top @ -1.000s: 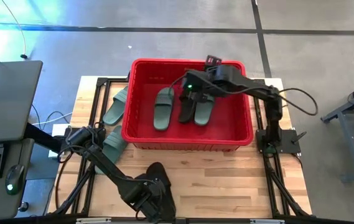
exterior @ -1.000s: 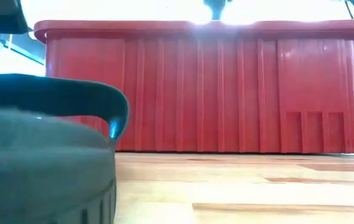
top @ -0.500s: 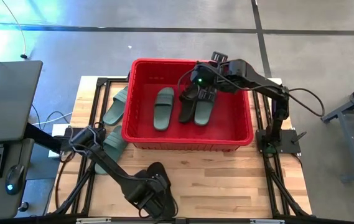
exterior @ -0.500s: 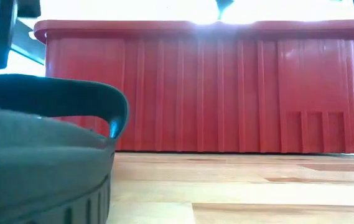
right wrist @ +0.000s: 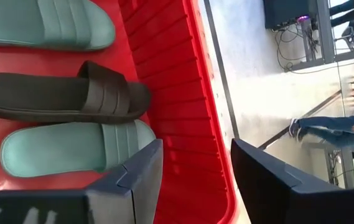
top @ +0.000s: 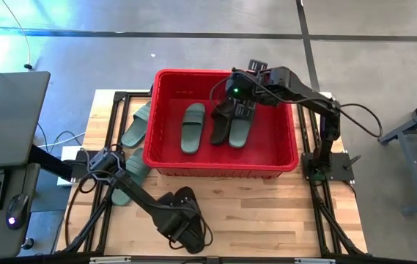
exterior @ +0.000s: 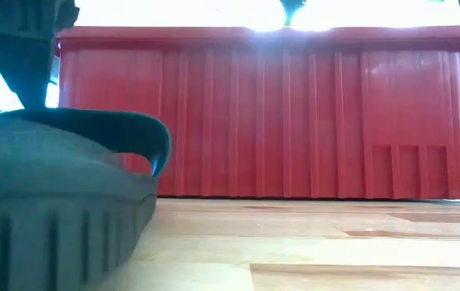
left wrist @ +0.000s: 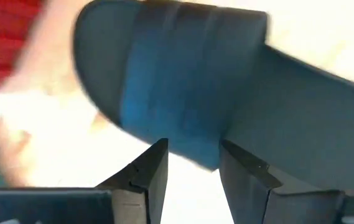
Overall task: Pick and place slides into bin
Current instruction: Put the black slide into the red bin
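Note:
The red bin (top: pixel 223 170) stands mid-table and holds two sage green slides (top: pixel 192 127) (top: pixel 241 127) and a black slide (top: pixel 220 126) lying flat on its floor. Two more green slides lie on the table left of the bin, one farther back (top: pixel 136 123) and one nearer (top: pixel 136 167). My left gripper (top: pixel 113 165) is open at another black slide on the table, which fills the left wrist view (left wrist: pixel 183 74) and the low view (exterior: pixel 52 186). My right gripper (right wrist: pixel 195 168) is open and empty above the bin's far part (top: pixel 230 92). My left gripper points down from above at that black slide. Its open fingers stand on either side of the strap's edge (left wrist: pixel 189 134). In the low view a finger (exterior: pixel 23 69) reaches the slide's top. The slide lies on the table.
The bin's sloping wall (right wrist: pixel 177 81) is close beside my right gripper. A desk with a keyboard and mouse (top: pixel 3 125) stands left of the table. A person's legs (right wrist: pixel 326 127) show on the floor beyond the bin. Bare wood lies in front of the bin (top: pixel 267 205).
My left gripper has moved toward the bin over the black slide on the table, which has shifted and tipped slightly in the low view. My right gripper has drawn back from above the black slide in the bin toward the bin's far wall.

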Available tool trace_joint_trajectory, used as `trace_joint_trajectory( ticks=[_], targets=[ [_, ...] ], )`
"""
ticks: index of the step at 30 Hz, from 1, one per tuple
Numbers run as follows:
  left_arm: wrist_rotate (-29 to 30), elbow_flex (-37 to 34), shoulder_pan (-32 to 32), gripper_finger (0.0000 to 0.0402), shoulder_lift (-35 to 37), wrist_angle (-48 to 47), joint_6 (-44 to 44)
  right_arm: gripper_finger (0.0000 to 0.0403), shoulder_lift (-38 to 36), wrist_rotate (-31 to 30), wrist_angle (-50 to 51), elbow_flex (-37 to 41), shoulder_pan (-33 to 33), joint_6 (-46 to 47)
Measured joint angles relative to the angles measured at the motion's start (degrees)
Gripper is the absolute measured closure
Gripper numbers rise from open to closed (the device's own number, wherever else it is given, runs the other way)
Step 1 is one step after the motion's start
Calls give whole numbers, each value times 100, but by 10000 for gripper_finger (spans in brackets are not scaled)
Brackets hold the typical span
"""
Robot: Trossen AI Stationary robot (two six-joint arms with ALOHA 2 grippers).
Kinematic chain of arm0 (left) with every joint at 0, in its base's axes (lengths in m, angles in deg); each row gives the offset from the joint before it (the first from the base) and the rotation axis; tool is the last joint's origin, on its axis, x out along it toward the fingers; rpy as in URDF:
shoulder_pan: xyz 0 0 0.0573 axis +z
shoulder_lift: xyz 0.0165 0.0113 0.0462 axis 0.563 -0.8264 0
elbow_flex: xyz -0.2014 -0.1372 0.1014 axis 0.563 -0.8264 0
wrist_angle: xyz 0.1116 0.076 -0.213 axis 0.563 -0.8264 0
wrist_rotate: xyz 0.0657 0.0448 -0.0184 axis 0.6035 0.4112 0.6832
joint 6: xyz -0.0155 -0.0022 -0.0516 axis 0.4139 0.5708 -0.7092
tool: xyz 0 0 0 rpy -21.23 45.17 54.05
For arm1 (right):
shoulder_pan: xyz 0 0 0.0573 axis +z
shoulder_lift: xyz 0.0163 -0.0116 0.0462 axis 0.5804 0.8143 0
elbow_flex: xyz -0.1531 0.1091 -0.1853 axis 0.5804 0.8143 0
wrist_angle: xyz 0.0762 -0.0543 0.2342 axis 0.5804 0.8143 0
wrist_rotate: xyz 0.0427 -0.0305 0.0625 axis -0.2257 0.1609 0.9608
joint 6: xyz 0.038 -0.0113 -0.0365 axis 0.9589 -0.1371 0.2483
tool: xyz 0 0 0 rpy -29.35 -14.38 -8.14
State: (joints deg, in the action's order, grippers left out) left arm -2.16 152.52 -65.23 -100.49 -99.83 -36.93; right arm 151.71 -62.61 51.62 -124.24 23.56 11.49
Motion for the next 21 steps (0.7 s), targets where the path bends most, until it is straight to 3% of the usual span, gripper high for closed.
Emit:
trace_joint_trajectory(
  ticks=[13, 16, 21],
  targets=[
    [76, -15, 188, 275, -205, -923, 56, 222, 2, 130, 2, 0, -162, 0],
    [100, 2, 226, 276, -169, -726, 177, 222, 2, 274, 2, 2, -160, -2],
    [202, -3, 247, 321, -179, -689, 288, 222, 2, 286, 0, 2, -160, 0]
  ],
)
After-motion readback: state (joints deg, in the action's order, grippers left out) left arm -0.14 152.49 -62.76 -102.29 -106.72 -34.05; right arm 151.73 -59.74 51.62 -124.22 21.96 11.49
